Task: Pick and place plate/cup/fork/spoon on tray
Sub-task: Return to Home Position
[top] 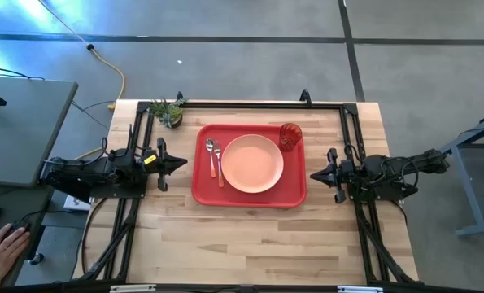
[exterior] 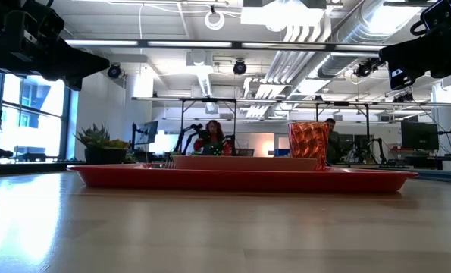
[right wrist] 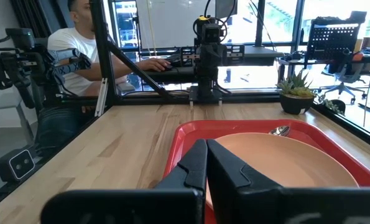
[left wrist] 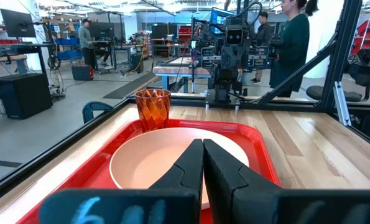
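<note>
1. The tray [top: 249,198] is laid at the middle of the wooden surface [top: 258,244].
2. The plate [top: 252,163] is set at the tray's centre.
3. The cup [top: 289,136] is stood upright in the tray's far right corner, just beside the plate.
4. The spoon [top: 211,151] and fork [top: 219,166] are laid side by side on the tray, left of the plate.
5. The left gripper [top: 180,165] is held off the tray's left edge, fingers closed and empty.
6. The right gripper [top: 315,175] is held off the right edge, fingers likewise closed on nothing.
7. A potted plant [top: 169,112] is seen at the far left corner.
</note>
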{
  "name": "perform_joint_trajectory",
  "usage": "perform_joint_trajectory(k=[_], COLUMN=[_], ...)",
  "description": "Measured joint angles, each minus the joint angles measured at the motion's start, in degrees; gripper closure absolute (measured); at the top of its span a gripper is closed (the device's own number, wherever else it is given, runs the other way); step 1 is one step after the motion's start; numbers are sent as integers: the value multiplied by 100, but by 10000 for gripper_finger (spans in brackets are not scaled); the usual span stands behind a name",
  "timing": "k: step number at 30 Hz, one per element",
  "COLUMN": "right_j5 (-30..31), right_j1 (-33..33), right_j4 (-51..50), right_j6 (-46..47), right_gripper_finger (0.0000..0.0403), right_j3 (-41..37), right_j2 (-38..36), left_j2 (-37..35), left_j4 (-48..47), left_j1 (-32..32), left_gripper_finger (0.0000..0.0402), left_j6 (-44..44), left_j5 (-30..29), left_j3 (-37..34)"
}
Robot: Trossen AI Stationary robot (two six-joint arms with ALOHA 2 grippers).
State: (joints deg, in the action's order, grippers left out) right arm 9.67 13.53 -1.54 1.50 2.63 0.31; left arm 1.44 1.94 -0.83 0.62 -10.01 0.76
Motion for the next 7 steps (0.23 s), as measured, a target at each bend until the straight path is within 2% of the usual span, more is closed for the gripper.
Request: perform_joint_trajectory(k=[7], right_j5=[20], right_j1=[-1], right_j4=[0], right_j6=[0], right_gripper_finger=[402], right_j3=[0], right_j2=[-1], left_j2=[-1], left_j4=[-1], left_j1=[1], left_gripper_finger=[398], left_j6=[0], left_j5=[-1], left_j3=[-1])
